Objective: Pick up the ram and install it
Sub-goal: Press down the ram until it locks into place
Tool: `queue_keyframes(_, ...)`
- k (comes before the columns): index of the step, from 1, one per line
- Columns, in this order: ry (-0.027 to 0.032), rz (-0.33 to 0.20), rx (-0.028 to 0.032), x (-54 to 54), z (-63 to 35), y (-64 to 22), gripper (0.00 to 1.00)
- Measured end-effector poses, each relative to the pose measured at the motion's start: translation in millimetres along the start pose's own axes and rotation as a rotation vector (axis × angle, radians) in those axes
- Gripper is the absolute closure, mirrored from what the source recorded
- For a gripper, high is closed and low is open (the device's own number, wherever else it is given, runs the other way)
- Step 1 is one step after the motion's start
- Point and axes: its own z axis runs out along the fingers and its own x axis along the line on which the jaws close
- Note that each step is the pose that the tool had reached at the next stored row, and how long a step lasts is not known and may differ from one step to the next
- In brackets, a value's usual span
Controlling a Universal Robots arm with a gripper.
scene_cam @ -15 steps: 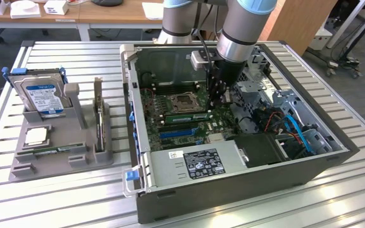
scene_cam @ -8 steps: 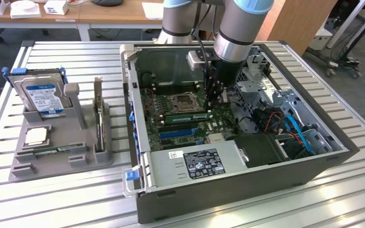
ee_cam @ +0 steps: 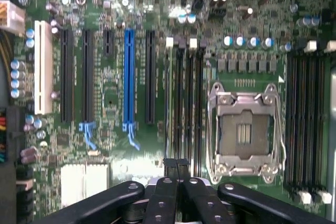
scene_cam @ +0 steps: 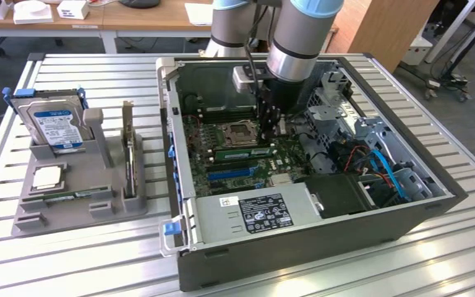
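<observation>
The ram [scene_cam: 246,150] is a long green stick that lies along a memory slot next to the empty CPU socket [scene_cam: 239,131], inside the open computer case [scene_cam: 303,247]. My gripper [scene_cam: 271,131] hangs just above the stick's end on the exterior view's right. In the wrist view the two black fingertips [ee_cam: 170,165] are pressed together over the row of dark memory slots [ee_cam: 184,98], and nothing shows between them. A thin pale line in the slot nearest the blue connector looks like the ram [ee_cam: 167,103] seen edge-on.
On the exterior view's left, a grey holder [scene_cam: 23,219] carries a blue-labelled hard drive [scene_cam: 54,124], an upright expansion card [scene_cam: 128,148], a square chip [scene_cam: 47,177] and a thin green strip [scene_cam: 74,195]. Inside the case are blue cables [scene_cam: 386,167] and the power supply [scene_cam: 258,213].
</observation>
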Motion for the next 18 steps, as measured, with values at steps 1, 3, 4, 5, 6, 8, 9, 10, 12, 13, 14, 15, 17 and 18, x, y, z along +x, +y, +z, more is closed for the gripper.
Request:
queue_keyframes(1, 0.0, 0.0, 0.0, 0.0, 0.1, 2.3, 0.9)
queue_keyframes(3, -0.0001, 0.0, 0.0001, 0.1, 0.3, 7.0, 0.9)
queue_keyframes(4, 0.0, 0.0, 0.0001, 0.1, 0.4, 9.5, 0.9)
queue_keyframes(5, -0.0001, 0.0, 0.0001, 0.1, 0.5, 11.7, 0.9)
queue_keyframes(6, 0.0, 0.0, 0.0001, 0.1, 0.6, 14.0, 0.9)
queue_keyframes(8, 0.0, 0.0, 0.0001, 0.1, 0.8, 18.3, 0.9)
queue_keyframes(9, -0.0001, 0.0, 0.0001, 0.1, 0.9, 20.3, 0.9)
queue_keyframes(10, 0.0, 0.0, 0.0001, 0.1, 0.9, 22.1, 0.9)
queue_keyframes(12, 0.0, 0.0, 0.0001, 0.1, 1.1, 25.7, 0.9)
queue_keyframes(13, 0.0, 0.0, 0.0001, 0.1, 1.1, 27.4, 0.9)
queue_keyframes(14, 0.0, 0.0, 0.0001, 0.1, 1.2, 29.2, 0.9)
queue_keyframes(15, 0.0, 0.0, 0.0001, 0.1, 1.3, 31.0, 0.9)
queue_keyframes(17, -0.0001, 0.0, 0.0001, 0.0, 1.5, 35.0, 0.9)
queue_keyframes(18, 0.0, 0.0, 0.0001, 0.0, 1.6, 37.0, 0.9)
